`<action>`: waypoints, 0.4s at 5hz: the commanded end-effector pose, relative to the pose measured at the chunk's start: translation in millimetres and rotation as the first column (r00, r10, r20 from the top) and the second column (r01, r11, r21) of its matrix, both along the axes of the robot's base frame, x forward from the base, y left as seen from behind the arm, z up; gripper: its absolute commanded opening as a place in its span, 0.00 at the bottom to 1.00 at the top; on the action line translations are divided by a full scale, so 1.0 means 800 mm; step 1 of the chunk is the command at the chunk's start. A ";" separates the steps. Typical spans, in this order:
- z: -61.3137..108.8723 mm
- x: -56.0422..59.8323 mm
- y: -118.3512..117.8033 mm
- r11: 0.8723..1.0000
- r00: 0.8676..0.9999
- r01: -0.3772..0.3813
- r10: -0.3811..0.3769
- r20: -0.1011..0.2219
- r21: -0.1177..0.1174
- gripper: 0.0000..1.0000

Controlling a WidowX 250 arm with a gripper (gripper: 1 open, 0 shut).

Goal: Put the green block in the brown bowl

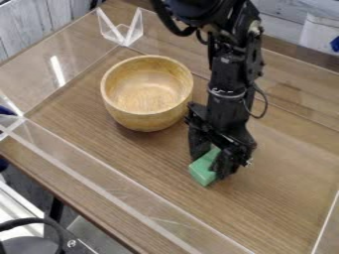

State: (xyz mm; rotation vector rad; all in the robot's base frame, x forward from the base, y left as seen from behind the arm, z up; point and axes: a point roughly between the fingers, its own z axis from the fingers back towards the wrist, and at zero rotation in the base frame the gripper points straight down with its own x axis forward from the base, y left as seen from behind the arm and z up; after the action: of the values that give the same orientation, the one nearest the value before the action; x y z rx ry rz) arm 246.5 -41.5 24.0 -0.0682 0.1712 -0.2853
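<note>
Straddling smooth green block [203, 171] (boxy, solid).

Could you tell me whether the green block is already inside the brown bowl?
No, the green block is on the table, outside the brown bowl.

The lone camera looks steeply down (a bit slantwise) over the tabletop [99, 164], taking in the bowl [146, 93].
</note>
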 end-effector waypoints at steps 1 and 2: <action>0.023 0.018 0.001 1.000 0.997 0.001 0.001 0.083 -0.018 0.00; 0.026 0.018 0.002 1.000 0.996 0.002 0.000 0.088 -0.024 0.00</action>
State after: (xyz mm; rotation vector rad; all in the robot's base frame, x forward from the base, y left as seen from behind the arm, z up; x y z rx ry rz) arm 247.0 -40.7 24.0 -0.0788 0.1683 -0.2848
